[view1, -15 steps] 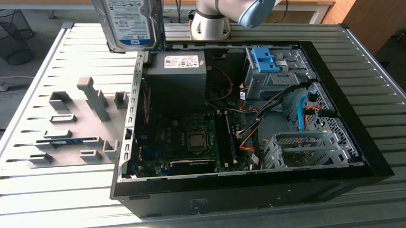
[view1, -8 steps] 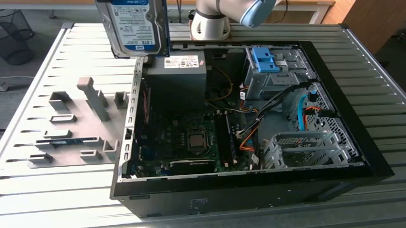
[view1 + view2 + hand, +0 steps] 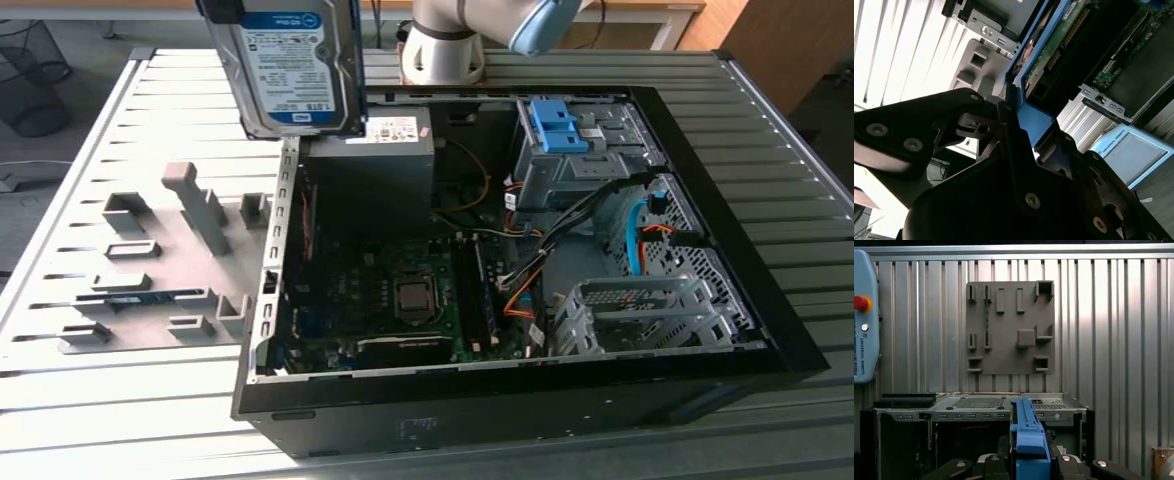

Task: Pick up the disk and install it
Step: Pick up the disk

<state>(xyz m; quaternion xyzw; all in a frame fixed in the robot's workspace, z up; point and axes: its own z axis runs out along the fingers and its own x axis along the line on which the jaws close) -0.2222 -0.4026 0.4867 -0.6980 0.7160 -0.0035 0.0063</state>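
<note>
The disk (image 3: pixel 294 70), a silver hard drive with a white-and-blue label and a blue rail frame, hangs upright in the air at the exterior view's upper left, above the left wall of the open computer case (image 3: pixel 787 330). In the second wrist view my gripper (image 3: pixel 1021 120) is shut on the disk (image 3: pixel 1054 47), its black fingers (image 3: pixel 969 107) clamping the blue rail. The first wrist view shows the disk's blue rail (image 3: pixel 1029 435) edge-on between the gripper's (image 3: pixel 1029 457) fingers, with the case below it.
Inside the case are a drive cage with a blue bracket (image 3: pixel 558 125), a perforated metal cage (image 3: pixel 641 310), a dark box with a white sticker (image 3: pixel 374 150) and loose cables. A grey fixture plate (image 3: pixel 147 260) lies on the slatted table at the exterior view's left. The arm's base (image 3: pixel 447 45) stands behind.
</note>
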